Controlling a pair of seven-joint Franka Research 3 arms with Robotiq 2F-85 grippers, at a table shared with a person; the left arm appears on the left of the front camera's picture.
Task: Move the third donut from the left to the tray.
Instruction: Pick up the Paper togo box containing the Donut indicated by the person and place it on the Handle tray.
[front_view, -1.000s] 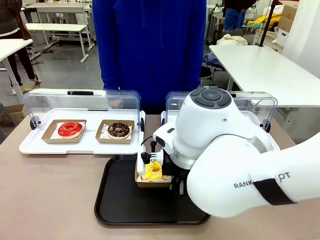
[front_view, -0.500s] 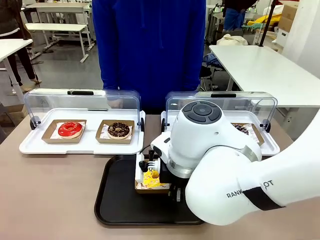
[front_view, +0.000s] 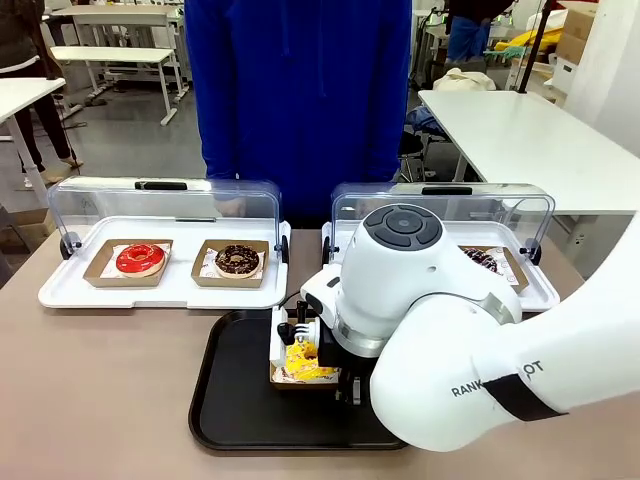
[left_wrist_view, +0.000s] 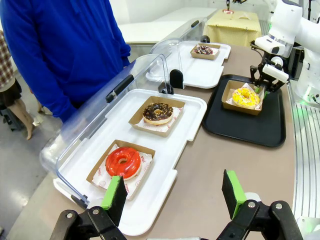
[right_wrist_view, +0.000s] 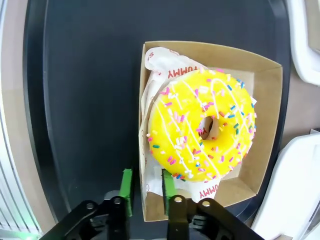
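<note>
Yellow donut (right_wrist_view: 202, 131) is down on the black tray (right_wrist_view: 80, 100) – right gripper (right_wrist_view: 148, 186) jaws slightly apart, straddling the holder wall (right_wrist_view: 142, 197). Open wider, lift straight up so the box doesn't drag – left gripper (left_wrist_view: 175, 192) hangs wide open

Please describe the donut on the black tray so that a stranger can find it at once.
Look at the black tray near the table's edge. On it sits one brown cardboard holder with a ring donut. Its yellow icing with sprinkles sets it apart from the red and chocolate ones.

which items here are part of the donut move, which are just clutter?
In the job:
- yellow donut in its cardboard holder
- black tray
- right gripper, fingers straddling the holder's wall

Just lying about:
- red donut
- chocolate donut
- white lidded trays
- left gripper, idle
</note>
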